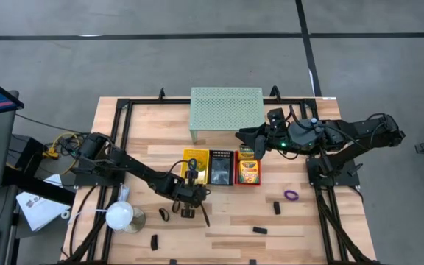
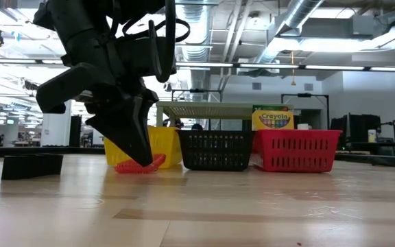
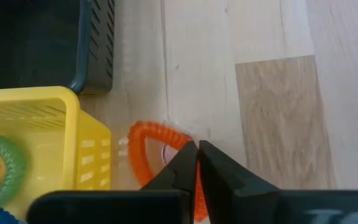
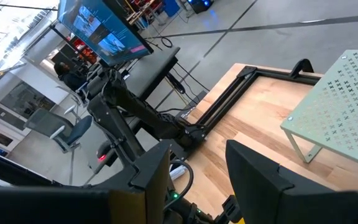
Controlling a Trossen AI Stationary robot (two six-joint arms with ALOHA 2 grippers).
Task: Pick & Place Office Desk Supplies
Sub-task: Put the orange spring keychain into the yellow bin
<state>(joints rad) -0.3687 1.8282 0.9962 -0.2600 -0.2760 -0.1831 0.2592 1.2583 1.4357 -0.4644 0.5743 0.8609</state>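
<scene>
1. Table (image 1: 219, 228): one wooden top, lower centre of the high view. One pale green mesh shelf (image 1: 226, 109) at its upper middle.
2. Arms: two. Left arm comes in from frame left, right arm from frame right.
3. Baskets: three in a row below the shelf – yellow basket (image 1: 194, 165), black basket (image 1: 221, 167), red basket (image 1: 248, 173). Red one holds a crayon box (image 2: 273, 119); a second crayon box (image 1: 246, 153) shows just above it in the high view.
4. One white round-headed lamp (image 1: 121, 216), lower left of the table.
5. Ring bands on the table: one orange ring band (image 3: 156, 144), one purple ring band (image 1: 291, 195) at right. Inside the yellow basket, one green ring band (image 3: 6, 163) shows in the left wrist view.
6. Black clips (image 1: 260, 230): about five scattered along the lower table; too small to count for sure.
7. Left gripper (image 3: 197, 163): on the table just below the yellow basket, fingers clenched tip to tip on the orange band's rim; the band lies flat on the wood, its loop to the left of the fingers, close to the basket wall.
8. Right gripper (image 4: 197, 168): hovers over the red basket, fingers apart, nothing between them.
</scene>
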